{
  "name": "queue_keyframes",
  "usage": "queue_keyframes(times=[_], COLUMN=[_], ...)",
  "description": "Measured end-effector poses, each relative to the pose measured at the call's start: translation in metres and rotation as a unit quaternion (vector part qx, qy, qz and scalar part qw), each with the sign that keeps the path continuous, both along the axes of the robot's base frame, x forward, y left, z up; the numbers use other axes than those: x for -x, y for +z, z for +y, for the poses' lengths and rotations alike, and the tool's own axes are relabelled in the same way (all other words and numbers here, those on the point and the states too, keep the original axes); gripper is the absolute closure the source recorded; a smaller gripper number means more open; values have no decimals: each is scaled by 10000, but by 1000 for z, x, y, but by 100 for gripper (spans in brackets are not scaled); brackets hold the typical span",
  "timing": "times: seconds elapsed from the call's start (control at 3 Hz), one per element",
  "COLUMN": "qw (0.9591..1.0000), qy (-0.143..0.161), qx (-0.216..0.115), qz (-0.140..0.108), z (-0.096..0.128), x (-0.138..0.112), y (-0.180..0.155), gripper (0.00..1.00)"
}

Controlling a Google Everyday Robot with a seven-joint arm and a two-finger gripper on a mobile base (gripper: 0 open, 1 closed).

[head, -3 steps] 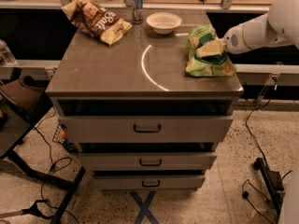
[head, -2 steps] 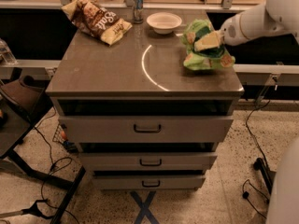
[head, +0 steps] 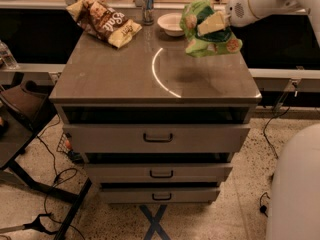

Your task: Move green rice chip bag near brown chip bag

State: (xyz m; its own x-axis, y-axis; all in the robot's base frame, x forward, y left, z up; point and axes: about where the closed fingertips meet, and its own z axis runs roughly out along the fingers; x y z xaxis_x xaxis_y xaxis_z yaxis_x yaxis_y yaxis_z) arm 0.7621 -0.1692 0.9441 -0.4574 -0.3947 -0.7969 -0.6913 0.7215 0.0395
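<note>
Camera view: over the tabletop point(head: 115, 79), the green rice chip bag point(head: 207, 34) is held aloft at upper right, clamped by the gripper point(head: 216, 22). The brown chip bag point(head: 104, 23) lies upper left, well apart; carrying across and setting down are judged outstanding.

White bowl point(head: 170, 25), can point(head: 147, 5), drawer cabinet point(head: 112, 76).

brown chip bag point(head: 104, 22): white script on the dark panel, but I cannot make out the words.
green rice chip bag point(head: 212, 40): nothing I can read on the side showing.
gripper point(head: 212, 23): mine, clamped on the green rice chip bag, holding it above the table's point(head: 110, 79) far right; it bears no markings.
</note>
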Motion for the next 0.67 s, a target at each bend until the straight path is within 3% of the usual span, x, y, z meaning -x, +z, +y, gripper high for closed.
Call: queue_keyframes(times=[0.33,0.67], qw=[9997,9992], qy=[208,236], qx=[-141,-313], qz=[36,-121], z=[25,47], x=[7,22], y=[4,23], gripper=[100,100])
